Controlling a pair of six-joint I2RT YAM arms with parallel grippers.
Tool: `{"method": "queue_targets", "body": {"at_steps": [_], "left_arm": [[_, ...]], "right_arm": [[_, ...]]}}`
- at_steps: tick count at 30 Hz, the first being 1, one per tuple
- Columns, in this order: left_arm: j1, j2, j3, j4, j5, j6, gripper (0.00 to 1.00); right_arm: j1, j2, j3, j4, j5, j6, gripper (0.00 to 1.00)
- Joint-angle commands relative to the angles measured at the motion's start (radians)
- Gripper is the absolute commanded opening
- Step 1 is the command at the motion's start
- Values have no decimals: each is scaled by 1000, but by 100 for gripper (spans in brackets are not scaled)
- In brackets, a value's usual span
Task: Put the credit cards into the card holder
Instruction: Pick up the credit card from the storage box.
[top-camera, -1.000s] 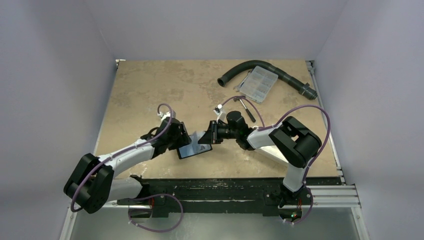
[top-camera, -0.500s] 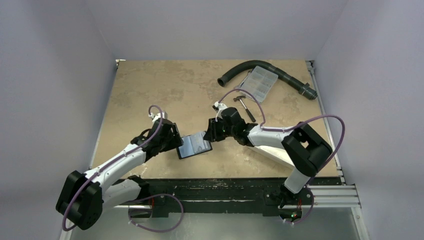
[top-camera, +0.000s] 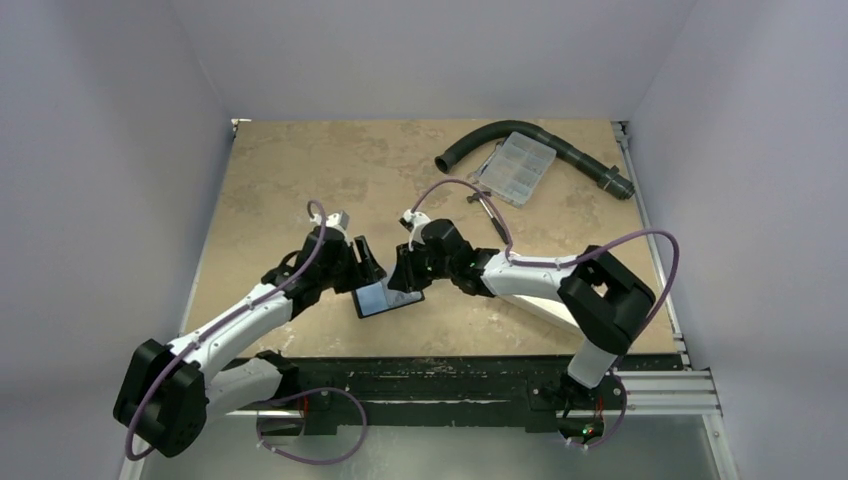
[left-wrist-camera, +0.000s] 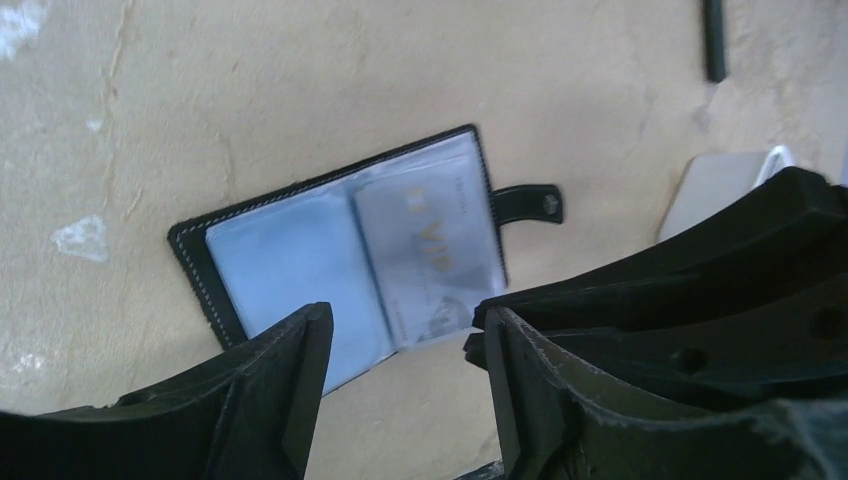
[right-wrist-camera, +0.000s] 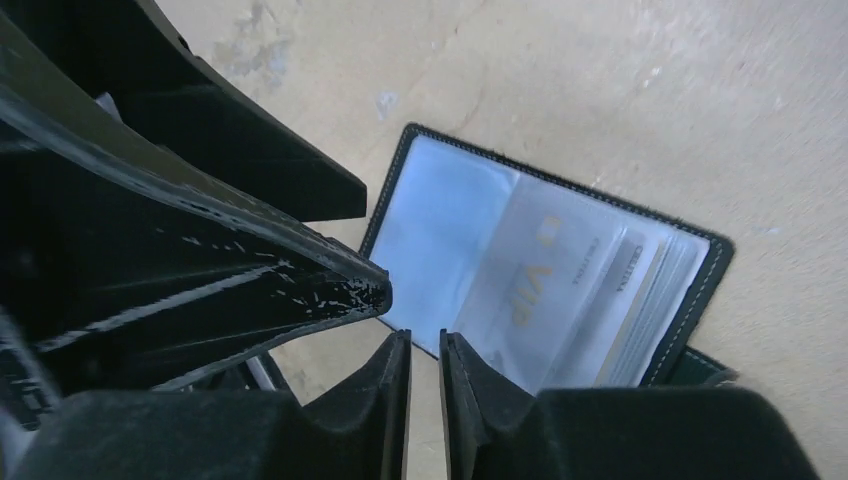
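Note:
The black card holder (top-camera: 383, 298) lies open on the table, pale blue inside up, its snap tab (left-wrist-camera: 527, 203) sticking out. A grey credit card (left-wrist-camera: 432, 245) with gold "VIP" lettering sits in the clear sleeve of one half (right-wrist-camera: 548, 275). My left gripper (top-camera: 366, 256) hovers over the holder's far left side, open, with nothing between its fingers (left-wrist-camera: 405, 325). Over the holder's far right corner my right gripper (top-camera: 402, 274) has its jaws a narrow gap apart (right-wrist-camera: 425, 345), holding nothing. The two grippers almost meet above the holder (right-wrist-camera: 430, 215).
A black curved hose (top-camera: 560, 145) and a clear compartment box (top-camera: 514, 168) lie at the back right. A pale flat thing's corner (left-wrist-camera: 712, 188) shows beyond the right gripper. The table's front edge (top-camera: 450, 358) runs just below the holder.
My right gripper has stayed over the holder, and the grey card seen at its tips a second ago now lies in the sleeve. My left gripper rose higher above the holder.

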Motion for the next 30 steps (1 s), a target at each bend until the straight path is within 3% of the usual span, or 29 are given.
{"method": "queue_targets", "body": {"at_steps": [1, 6, 11, 16, 23, 26, 30], "left_arm": [[6, 30, -88, 83, 4, -34, 61], [6, 3, -159, 106, 4, -49, 63], [6, -51, -81, 16, -9, -6, 67], [6, -36, 125, -94, 8, 121, 71], [6, 109, 476, -188, 78, 286, 73], [5, 180, 625, -211, 98, 333, 74], [3, 257, 708, -226, 101, 373, 77]], "right_arm": [[-15, 32, -55, 124, -90, 70, 21], [-69, 29, -106, 52, 25, 33, 18], [-74, -61, -90, -101, 188, -38, 21], [-74, -265, -50, -267, 312, -70, 43], [-159, -500, -111, -410, 429, 2, 98], [-231, -596, -176, -495, 444, 96, 99], [-256, -750, -278, -568, 546, 253, 99]]}}
